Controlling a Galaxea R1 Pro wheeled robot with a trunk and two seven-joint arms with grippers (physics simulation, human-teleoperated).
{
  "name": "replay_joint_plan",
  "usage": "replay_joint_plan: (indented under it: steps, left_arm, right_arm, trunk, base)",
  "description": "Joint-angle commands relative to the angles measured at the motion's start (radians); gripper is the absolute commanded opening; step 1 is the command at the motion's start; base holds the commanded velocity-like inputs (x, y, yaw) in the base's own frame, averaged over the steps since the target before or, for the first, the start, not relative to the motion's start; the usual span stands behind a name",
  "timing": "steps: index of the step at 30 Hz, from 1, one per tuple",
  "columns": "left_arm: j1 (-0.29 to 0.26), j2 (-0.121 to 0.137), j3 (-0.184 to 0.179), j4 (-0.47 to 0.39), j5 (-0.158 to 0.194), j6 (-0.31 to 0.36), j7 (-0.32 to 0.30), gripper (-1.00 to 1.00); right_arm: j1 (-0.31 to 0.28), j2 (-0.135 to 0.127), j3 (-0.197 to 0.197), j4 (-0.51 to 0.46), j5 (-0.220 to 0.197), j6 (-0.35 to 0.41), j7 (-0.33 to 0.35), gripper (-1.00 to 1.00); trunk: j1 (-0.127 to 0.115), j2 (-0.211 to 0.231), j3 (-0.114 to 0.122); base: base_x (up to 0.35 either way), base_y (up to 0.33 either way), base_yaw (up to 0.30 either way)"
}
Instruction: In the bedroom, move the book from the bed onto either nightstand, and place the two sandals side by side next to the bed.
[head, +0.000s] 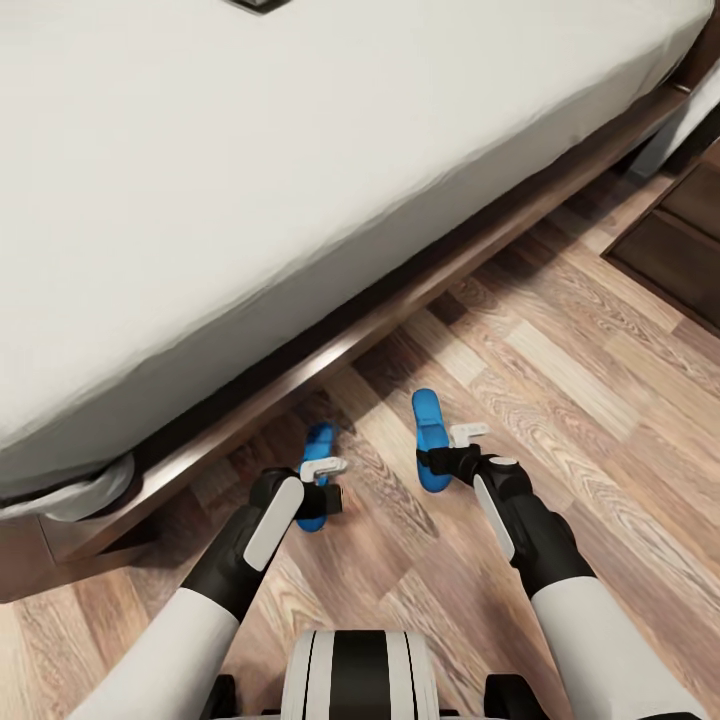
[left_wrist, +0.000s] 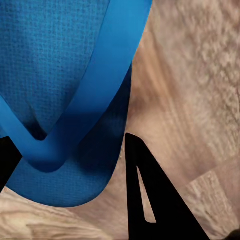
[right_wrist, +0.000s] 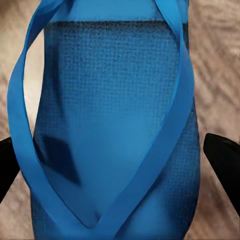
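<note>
- The bed (head: 250, 150) spans the upper view, its dark frame running diagonally above the wood-plank floor (head: 580, 400); a dark cabinet (head: 680, 240) sits at the right edge.
- Two blue sandals lie on the floor beside the bed frame, roughly parallel, a gap between: left sandal (head: 317, 470), right sandal (head: 431, 440).
- Left gripper (head: 325, 492) straddles its sandal (left_wrist: 65, 100), fingers apart.
- Right gripper (head: 452, 460) brackets the other (right_wrist: 110, 125), fingers wide; contact is hard to judge.
- Likely aligning the pair.
</note>
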Motion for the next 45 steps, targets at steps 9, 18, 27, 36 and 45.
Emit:
replay_joint_plan:
  steps: [9,18,27,36,45]
  left_arm:
    - [0.003,-0.001,-0.001,0.034,0.011,-0.040,0.009,-1.00]
    - [0.041,-0.002,-0.001,0.050,0.008,-0.143,0.019,-1.00]
    - [0.112,0.003,-0.001,0.053,0.004,-0.269,0.021,-1.00]
    - [0.136,0.008,0.000,0.053,0.002,-0.341,0.020,-1.00]
    - [0.137,0.011,0.001,0.052,0.003,-0.334,0.006,-1.00]
  right_arm:
    - [0.001,0.000,0.005,0.000,-0.001,0.005,0.001,-1.00]
    - [0.009,0.000,0.015,0.002,0.062,0.006,0.001,-1.00]
    - [0.016,0.000,0.017,0.006,0.072,0.006,0.056,-1.00]
    - [0.020,0.001,0.056,0.015,0.074,0.006,0.058,-1.00]
    - [0.029,0.003,0.072,0.016,0.074,0.006,0.058,-1.00]
  trunk:
    - [0.000,0.000,-0.001]
    - [0.000,0.000,-0.001]
    - [0.000,0.000,-0.001]
    - [0.000,0.000,-0.001]
    - [0.000,0.000,-0.001]
  base:
    - [0.000,0.000,0.286]
    - [0.000,0.000,0.286]
    - [0.000,0.000,0.084]
    - [0.000,0.000,0.228]
    - [0.000,0.000,0.228]
